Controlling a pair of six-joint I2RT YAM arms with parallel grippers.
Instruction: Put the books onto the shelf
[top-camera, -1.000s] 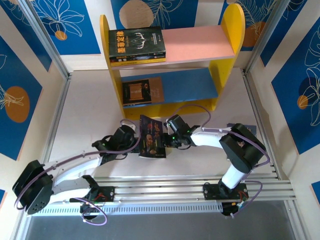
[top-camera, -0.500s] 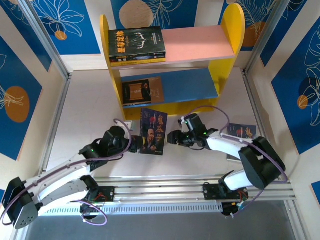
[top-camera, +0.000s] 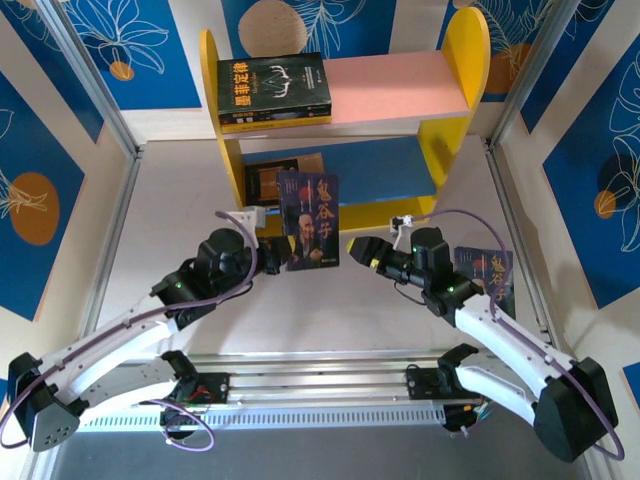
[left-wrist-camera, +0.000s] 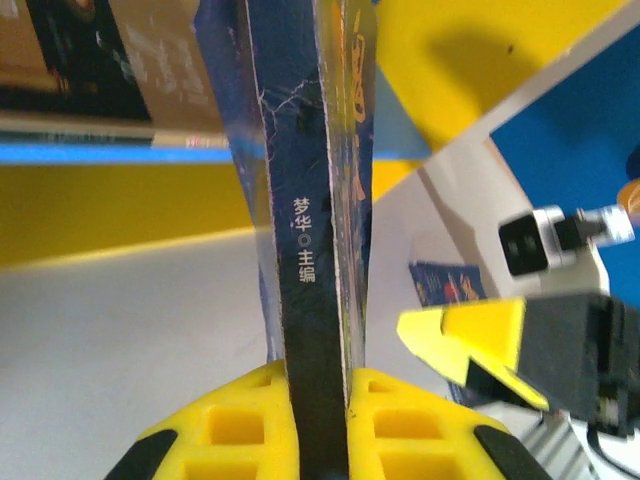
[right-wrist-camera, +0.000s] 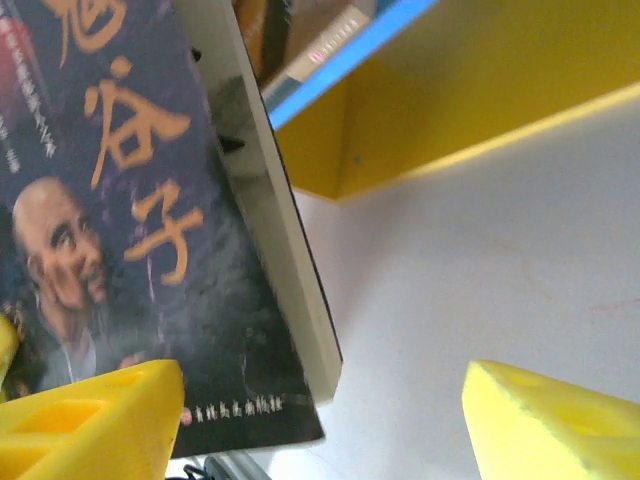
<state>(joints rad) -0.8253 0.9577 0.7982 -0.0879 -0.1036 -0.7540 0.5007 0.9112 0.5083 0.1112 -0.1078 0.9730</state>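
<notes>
Letting go now, the right gripper (top-camera: 357, 250) spreads its jaws apart and backs off just right of centre frame, leaving the dark book (top-camera: 310, 220) to the left gripper (top-camera: 270, 258), which is clamped on its lower left corner. The book has lifted upright to mid-frame, right in front of the shelf (top-camera: 465, 60) and its blue board (top-camera: 385, 165). Sliding it in looks like the next job.

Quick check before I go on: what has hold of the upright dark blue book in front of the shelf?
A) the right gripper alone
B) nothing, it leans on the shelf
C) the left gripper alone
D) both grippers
C: the left gripper is shut on the dark blue book, while the right gripper stands open beside it, apart from the cover.
</notes>
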